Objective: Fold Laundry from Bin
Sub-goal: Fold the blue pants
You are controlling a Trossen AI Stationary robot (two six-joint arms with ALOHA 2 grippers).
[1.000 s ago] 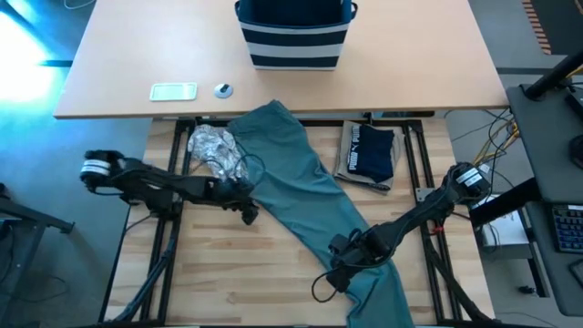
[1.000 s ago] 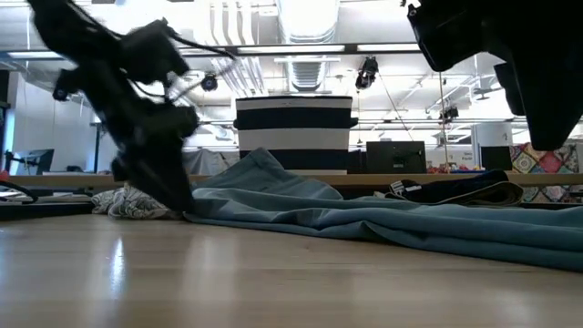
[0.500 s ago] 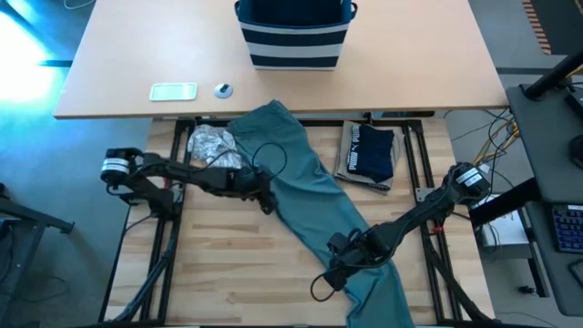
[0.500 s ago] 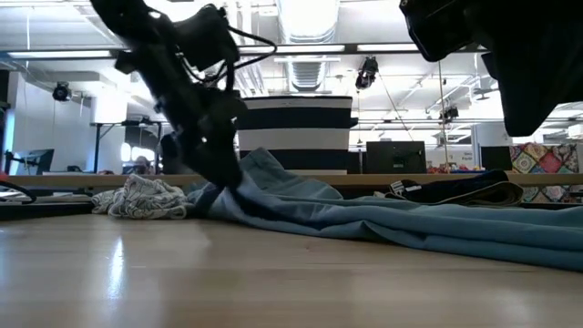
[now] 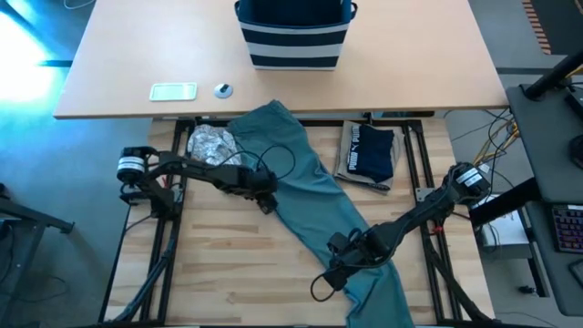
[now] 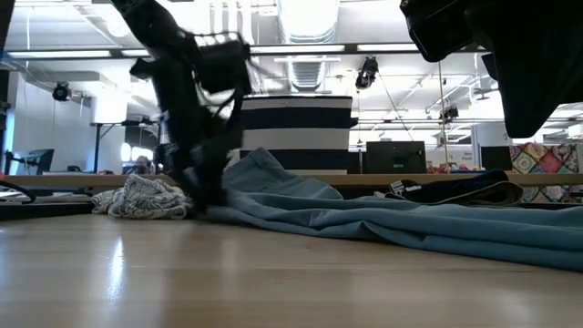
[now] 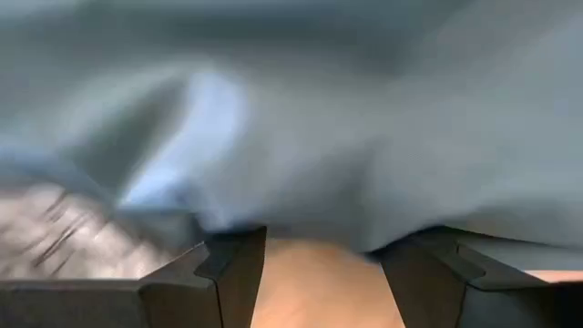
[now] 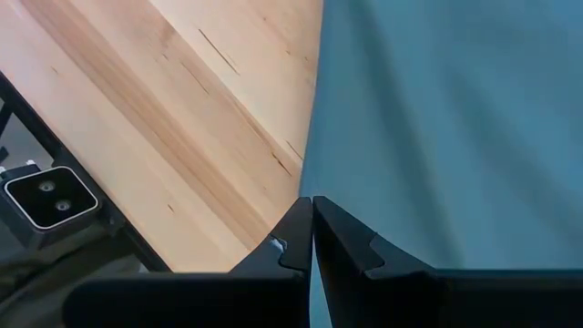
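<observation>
**Left hand at the teal garment's edge, right hand held above the same cloth**

On the left side of the light wooden slatted worktop (image 5: 219,273), the left hand (image 5: 264,198) sits low at the near-side edge of the long teal-green soft garment (image 5: 319,196). Its wrist view shows the two dark fingers (image 7: 228,273) parted, bare wood between them and the cloth's edge lying just ahead, so the hand is open and grips nothing yet. Just behind that arm lies the crumpled grey-white patterned garment (image 5: 211,146).

The teal garment's long axis runs diagonally, from the far left-centre by the worktop's back edge down toward the near right, where it runs off the front. From the left hand the cloth lies directly ahead, toward the right; I judge the coming grasp turns on sliding a finger under that edge.

Farther right, the right hand (image 5: 343,271) hovers above the lower stretch of the same garment, fingers closed together at the cloth's border (image 8: 314,210); whether they pinch fabric I cannot tell. Beyond it sits the dark navy garment with white print (image 5: 369,153). The navy fabric bin with white stripes (image 5: 293,38) stands well apart on the rear desk.
</observation>
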